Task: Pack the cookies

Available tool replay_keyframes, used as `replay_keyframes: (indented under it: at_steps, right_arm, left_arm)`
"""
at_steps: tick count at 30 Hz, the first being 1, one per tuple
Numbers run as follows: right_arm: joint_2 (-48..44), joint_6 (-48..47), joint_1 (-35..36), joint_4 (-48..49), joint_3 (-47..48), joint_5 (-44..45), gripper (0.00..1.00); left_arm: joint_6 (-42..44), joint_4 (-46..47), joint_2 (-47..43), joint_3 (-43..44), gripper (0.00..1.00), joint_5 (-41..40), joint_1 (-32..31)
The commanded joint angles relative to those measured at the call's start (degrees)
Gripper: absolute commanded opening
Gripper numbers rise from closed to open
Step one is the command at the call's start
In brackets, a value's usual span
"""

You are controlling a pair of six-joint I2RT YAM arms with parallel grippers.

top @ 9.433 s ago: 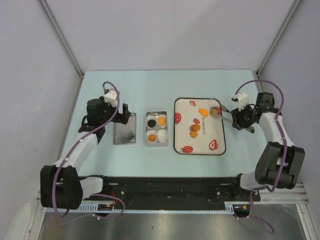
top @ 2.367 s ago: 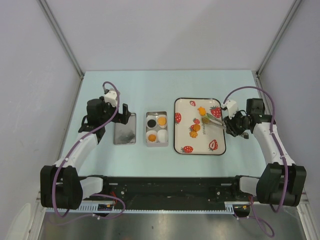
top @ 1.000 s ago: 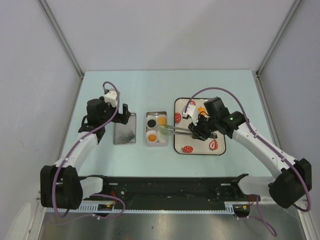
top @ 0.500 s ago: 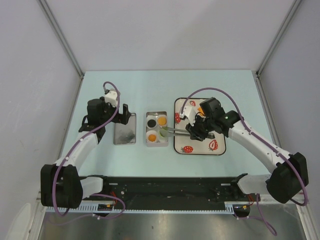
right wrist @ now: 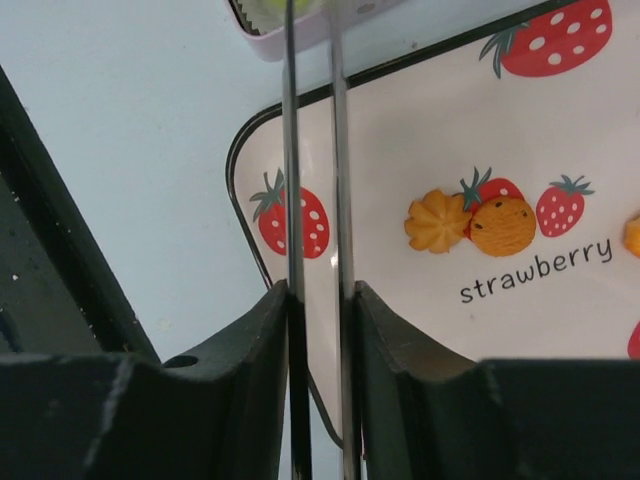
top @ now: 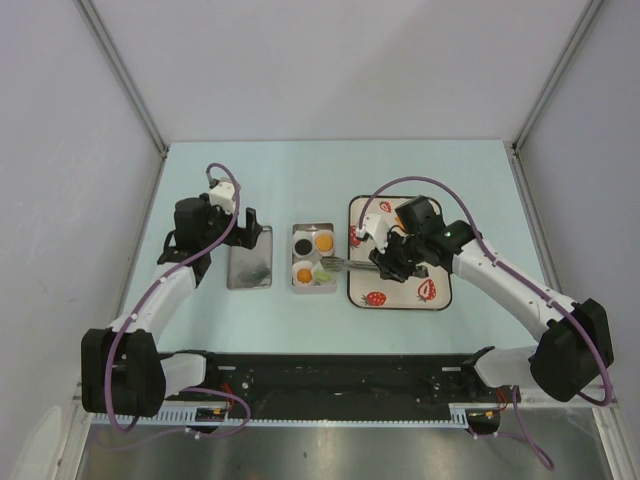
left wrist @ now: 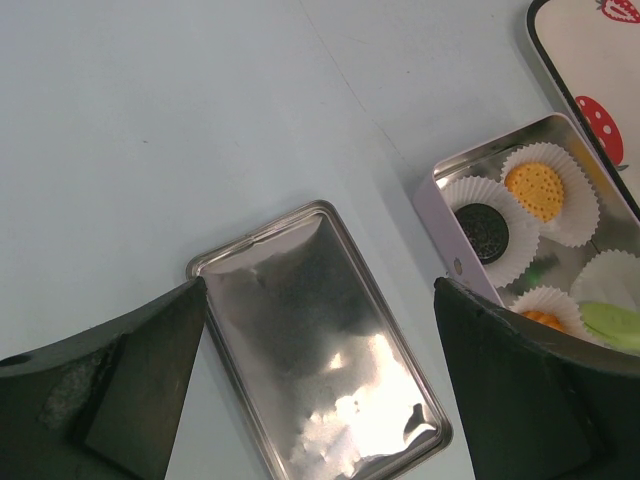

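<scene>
A small open tin (top: 312,284) holds paper cups with a black cookie (top: 303,244), an orange cookie (top: 324,241) and a second orange cookie (top: 303,275). My right gripper (top: 385,262) is shut on metal tongs (top: 350,264). Their tips reach the green cookie (top: 322,272) at the tin's near-right cup. I cannot tell if the tongs still pinch it. The left wrist view shows the black (left wrist: 484,226), orange (left wrist: 535,186) and green (left wrist: 612,322) cookies. My left gripper (left wrist: 320,290) is wide open and empty above the tin lid (left wrist: 320,340).
A white strawberry-print tray (top: 440,290) lies right of the tin, under my right arm. It carries three orange biscuit shapes (right wrist: 437,220). The lid (top: 250,258) lies left of the tin. The tongs (right wrist: 315,180) cross the tray's edge.
My right arm has carried the tongs and green cookie left from the tray to the tin's near-right cup. The left arm has not moved.
</scene>
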Motion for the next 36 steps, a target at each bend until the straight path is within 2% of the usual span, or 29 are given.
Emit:
replay_keyframes:
  at_steps: [1,9,18,36]
  right_arm:
    - [-0.1,-0.3,0.7,1.3,2.4,1.2,0.38]
    - [-0.1,-0.3,1.1,1.6,2.4,1.8,0.43]
    - [-1.9,-0.1,1.1,2.3,2.4,2.5,0.43]
    - [2.1,-1.3,1.2,4.8,4.4,4.7,0.43]
  left_arm:
    - [1.3,0.8,0.0,2.1,1.00,1.1,-0.2]
    - [1.5,0.7,-0.3,2.1,1.00,1.0,-0.3]
    - [1.5,0.7,0.0,2.1,1.00,1.1,-0.3]
    - [1.5,0.5,0.4,2.4,1.00,1.0,-0.3]
